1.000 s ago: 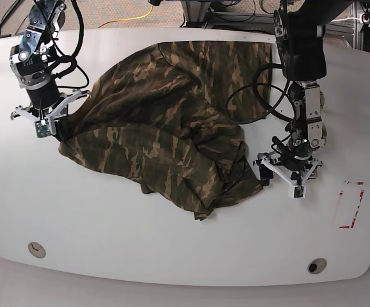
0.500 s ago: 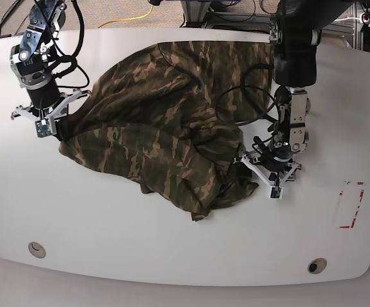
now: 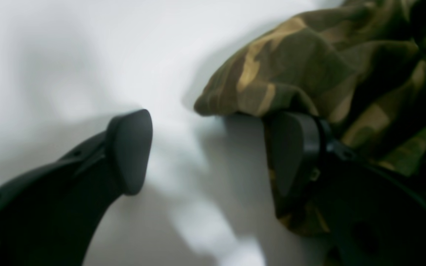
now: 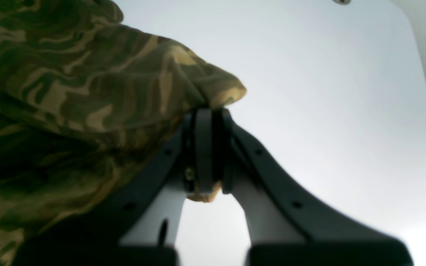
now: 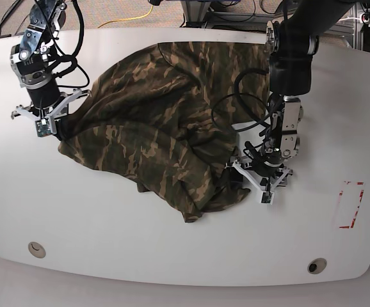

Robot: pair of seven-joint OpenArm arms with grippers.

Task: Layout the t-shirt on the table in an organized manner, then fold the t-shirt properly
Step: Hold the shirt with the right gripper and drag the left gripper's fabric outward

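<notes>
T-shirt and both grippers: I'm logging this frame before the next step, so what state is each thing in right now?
t-shirt: crumpled in a heap, not laid flat, not folded.
right gripper: shut on an edge of the t-shirt.
left gripper: open, one finger against a fold of the cloth, nothing gripped.
table: bare white top around the shirt; a red-outlined rectangle lies uncovered near its edge.
</notes>
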